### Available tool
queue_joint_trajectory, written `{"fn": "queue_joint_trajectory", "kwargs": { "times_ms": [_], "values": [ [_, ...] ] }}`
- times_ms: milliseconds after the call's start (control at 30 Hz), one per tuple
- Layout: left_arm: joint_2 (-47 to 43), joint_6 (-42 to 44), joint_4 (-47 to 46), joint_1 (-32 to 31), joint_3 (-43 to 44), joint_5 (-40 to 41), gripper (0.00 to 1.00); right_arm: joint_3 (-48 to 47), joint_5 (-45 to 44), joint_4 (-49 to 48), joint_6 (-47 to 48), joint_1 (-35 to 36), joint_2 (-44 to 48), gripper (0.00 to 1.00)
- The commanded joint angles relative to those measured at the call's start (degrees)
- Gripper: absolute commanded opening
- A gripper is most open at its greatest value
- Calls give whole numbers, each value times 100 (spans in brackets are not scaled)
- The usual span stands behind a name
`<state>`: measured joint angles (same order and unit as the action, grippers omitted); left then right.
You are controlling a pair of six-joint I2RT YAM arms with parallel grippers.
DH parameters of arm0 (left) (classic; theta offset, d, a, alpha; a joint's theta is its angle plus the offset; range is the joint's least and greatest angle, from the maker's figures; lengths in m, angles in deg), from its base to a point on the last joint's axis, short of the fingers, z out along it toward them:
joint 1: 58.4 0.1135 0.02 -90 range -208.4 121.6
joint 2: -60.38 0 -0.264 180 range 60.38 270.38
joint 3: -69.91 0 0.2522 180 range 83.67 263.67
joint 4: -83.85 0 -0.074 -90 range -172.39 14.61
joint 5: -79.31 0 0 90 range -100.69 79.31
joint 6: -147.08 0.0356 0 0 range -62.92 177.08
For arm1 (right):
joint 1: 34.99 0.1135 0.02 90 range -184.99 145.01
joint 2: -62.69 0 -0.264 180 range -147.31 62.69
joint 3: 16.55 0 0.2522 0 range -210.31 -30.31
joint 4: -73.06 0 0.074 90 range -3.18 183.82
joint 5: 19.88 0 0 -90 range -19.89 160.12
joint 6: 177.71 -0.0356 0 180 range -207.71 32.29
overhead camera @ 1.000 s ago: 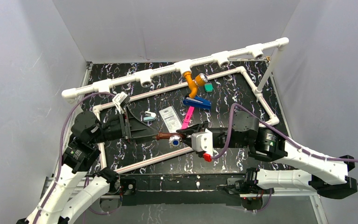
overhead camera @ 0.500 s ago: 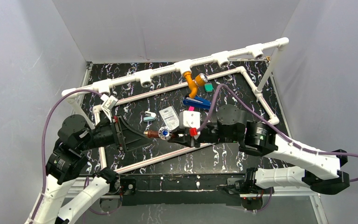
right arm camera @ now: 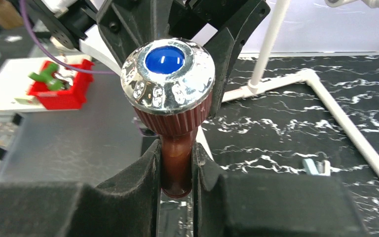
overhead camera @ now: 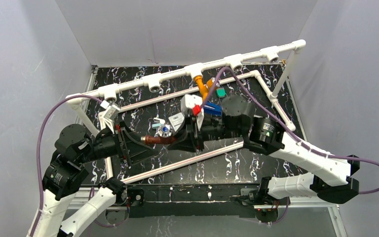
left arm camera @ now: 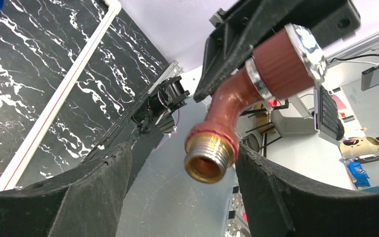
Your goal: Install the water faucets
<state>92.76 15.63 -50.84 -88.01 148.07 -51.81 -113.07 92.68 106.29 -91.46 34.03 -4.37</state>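
Note:
The dark brown water faucet (overhead camera: 158, 139) hangs above the mat, its silvery blue-capped knob (right arm camera: 168, 79) facing up. My right gripper (right arm camera: 176, 170) is shut on its spout stem. The brass threaded end (left arm camera: 209, 159) points between the fingers of my left gripper (left arm camera: 177, 165), which stands open around it; the thread lies close to the right finger (left arm camera: 276, 187), and I cannot tell if they touch. The orange water faucet (overhead camera: 202, 87) hangs from a tee of the white pipe rail (overhead camera: 150, 84) at the back, partly hidden by the right arm.
A white pipe frame (overhead camera: 279, 106) runs round the black marbled mat, with a low pipe (overhead camera: 177, 166) near the front. A blue stapler (overhead camera: 212, 109), a green piece (overhead camera: 220, 92), a white packet (overhead camera: 176, 120) and a small pale clip (overhead camera: 159, 122) lie mid-mat.
The right arm has carried the brown faucet left and slightly up. The left arm has drawn back to the left with it, still open round the threaded end.

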Motion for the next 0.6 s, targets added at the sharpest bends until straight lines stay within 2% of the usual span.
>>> {"fn": "queue_joint_trajectory", "kwargs": {
  "times_ms": [0, 67, 233, 567],
  "values": [
    [-67, 91, -240, -28, 323, 5, 73, -296, 1577, -529, -1150, -889, -183, 1],
    [-94, 98, -264, -28, 401, 63, 73, -198, 1987, -802, -1467, -1075, -207, 1],
    [-118, 76, -349, -28, 487, 297, 72, -144, 2344, -1050, -1801, -1104, -310, 1],
    [-80, -39, -692, -28, 360, 711, 70, 91, 2414, -1387, -2205, -1105, -356, 1]
  ]
}}
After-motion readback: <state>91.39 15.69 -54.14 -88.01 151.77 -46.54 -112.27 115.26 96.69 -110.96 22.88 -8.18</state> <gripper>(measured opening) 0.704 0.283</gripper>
